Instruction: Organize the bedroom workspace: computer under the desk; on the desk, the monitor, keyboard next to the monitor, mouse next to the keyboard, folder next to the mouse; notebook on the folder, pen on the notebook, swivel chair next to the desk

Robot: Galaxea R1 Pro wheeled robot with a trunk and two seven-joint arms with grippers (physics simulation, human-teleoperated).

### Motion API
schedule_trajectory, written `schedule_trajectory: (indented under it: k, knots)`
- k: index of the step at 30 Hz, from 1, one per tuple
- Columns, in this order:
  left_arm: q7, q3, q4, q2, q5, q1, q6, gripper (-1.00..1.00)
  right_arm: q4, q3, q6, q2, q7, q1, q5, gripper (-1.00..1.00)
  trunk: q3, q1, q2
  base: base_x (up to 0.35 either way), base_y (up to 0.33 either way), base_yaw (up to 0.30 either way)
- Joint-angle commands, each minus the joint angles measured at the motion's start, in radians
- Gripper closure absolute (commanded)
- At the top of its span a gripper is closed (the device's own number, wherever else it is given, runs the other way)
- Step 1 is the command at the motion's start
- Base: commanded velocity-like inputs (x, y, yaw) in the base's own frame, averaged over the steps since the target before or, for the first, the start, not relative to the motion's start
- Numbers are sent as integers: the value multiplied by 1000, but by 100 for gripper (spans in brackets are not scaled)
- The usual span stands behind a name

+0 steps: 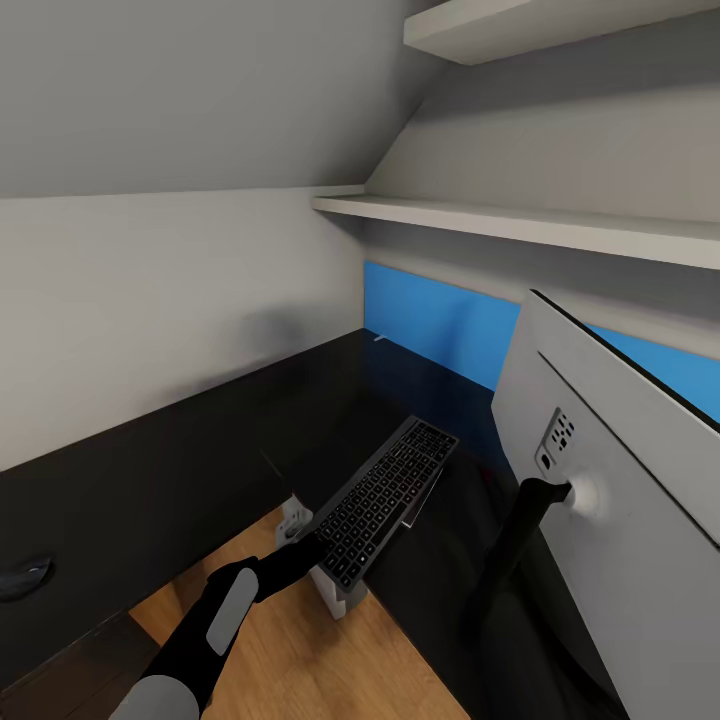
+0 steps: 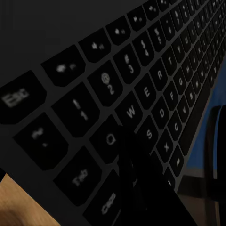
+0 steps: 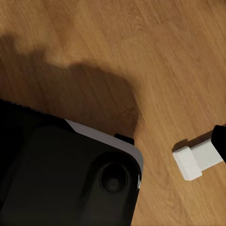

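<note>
The left arm [image 1: 215,620] reaches up from the seven o'clock corner of the head view, forearm angled toward one o'clock. The left gripper [image 1: 300,548] meets the near end of the keyboard [image 1: 385,500]. The wrist camera looks along the keys, Esc at the near corner, and one dark finger [image 2: 136,174] lies over the keys around Q and Caps; the jaws look pinched on the keyboard's near edge, though the second finger is out of sight. The keyboard stretches toward one o'clock, its far end over the black desk [image 1: 150,470], its near end sticking out past the desk edge over the wood floor [image 1: 300,660]. At four o'clock the monitor [image 1: 620,480] stands on the desk, grey back facing the camera. A mouse [image 1: 22,578] sits on the desk at eight o'clock. The right wrist view looks down on floor [image 3: 155,56], a dark rounded body and a white piece; I cannot tell how those jaws stand.
</note>
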Motion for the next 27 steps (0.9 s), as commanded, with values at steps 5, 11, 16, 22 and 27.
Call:
schedule_trajectory:
  k: [5,11,16,22,27]
  knots:
    - [1,0,-1,0,5,-1,4,100,2,8,-3,0,-10,-1,5,-100,-1,0,-1,-17,17,0]
    - [1,-1,-1,0,4,0,4,100,2,9,-3,1,-10,-1,5,-100,-1,0,-1,-153,147,1]
    - [1,1,-1,0,3,0,4,100,2,10,-3,1,-11,-1,5,-100,-3,0,-1,-63,53,81]
    - [1,0,-1,0,3,-1,4,100,1,9,-3,1,-13,-1,4,-100,-8,0,-1,-5,4,132]
    - [1,0,-1,0,3,0,4,100,0,8,-3,0,-15,-1,2,-100,-9,0,-1,-1,0,28]
